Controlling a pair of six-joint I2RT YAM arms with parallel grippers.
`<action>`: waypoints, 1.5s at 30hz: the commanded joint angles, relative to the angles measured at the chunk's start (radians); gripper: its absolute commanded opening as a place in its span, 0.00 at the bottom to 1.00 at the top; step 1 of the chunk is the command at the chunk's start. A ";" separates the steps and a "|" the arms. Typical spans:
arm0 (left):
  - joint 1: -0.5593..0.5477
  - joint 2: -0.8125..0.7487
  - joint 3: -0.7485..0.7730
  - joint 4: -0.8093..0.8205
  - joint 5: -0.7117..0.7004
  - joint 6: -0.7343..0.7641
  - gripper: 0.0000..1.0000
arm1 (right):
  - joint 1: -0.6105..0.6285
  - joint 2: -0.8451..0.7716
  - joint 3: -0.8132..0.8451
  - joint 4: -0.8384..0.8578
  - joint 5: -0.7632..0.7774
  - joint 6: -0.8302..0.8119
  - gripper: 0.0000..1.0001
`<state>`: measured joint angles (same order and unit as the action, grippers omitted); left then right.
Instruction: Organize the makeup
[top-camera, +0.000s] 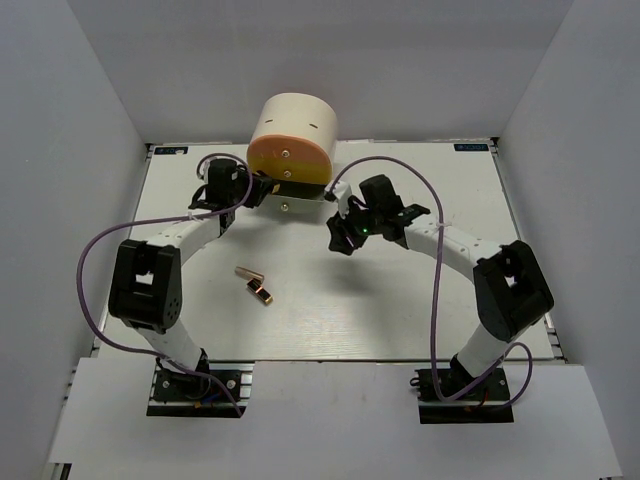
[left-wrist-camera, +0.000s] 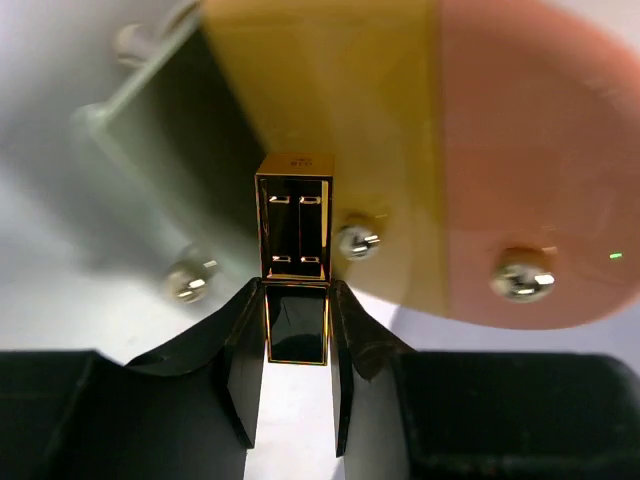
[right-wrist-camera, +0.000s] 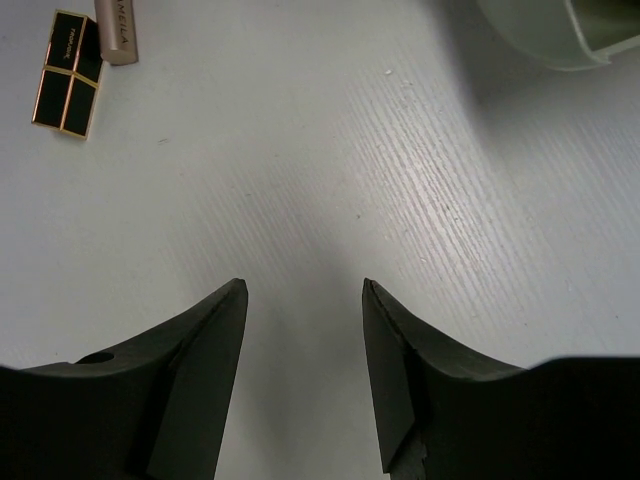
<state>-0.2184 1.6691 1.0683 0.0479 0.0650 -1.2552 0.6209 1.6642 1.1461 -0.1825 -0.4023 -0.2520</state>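
In the left wrist view my left gripper (left-wrist-camera: 297, 300) is shut on a gold-black lipstick (left-wrist-camera: 296, 230), which points into the gap by the open drawer (left-wrist-camera: 170, 160) of the cream box (top-camera: 292, 125). From above, the left gripper (top-camera: 260, 190) sits at the box's lower left front. My right gripper (right-wrist-camera: 305, 290) stands open over bare table, holding nothing; from above the right gripper (top-camera: 340, 238) is just below and right of the box. Another gold-black lipstick (right-wrist-camera: 68, 75) and a rose-gold lipstick (right-wrist-camera: 115, 30) lie side by side on the table, left of centre.
The box has an orange drawer front (left-wrist-camera: 530, 150) and a yellow one (left-wrist-camera: 330, 90), each with metal knobs. Its lowest drawer (top-camera: 300, 197) is pulled out toward the arms. White walls enclose the table on three sides.
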 joint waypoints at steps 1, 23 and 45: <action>-0.009 -0.002 0.062 0.119 0.004 -0.073 0.03 | -0.016 -0.050 -0.014 0.020 -0.007 -0.016 0.56; -0.009 0.041 0.110 0.096 0.056 -0.119 0.60 | -0.038 -0.029 0.020 -0.023 -0.159 -0.101 0.56; 0.014 -0.891 -0.246 -0.773 -0.382 0.292 0.62 | 0.350 0.419 0.362 -0.025 -0.078 0.155 0.85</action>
<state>-0.2104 0.8215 0.8413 -0.5426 -0.2268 -0.9779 0.9585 2.0712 1.4479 -0.2291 -0.5663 -0.1730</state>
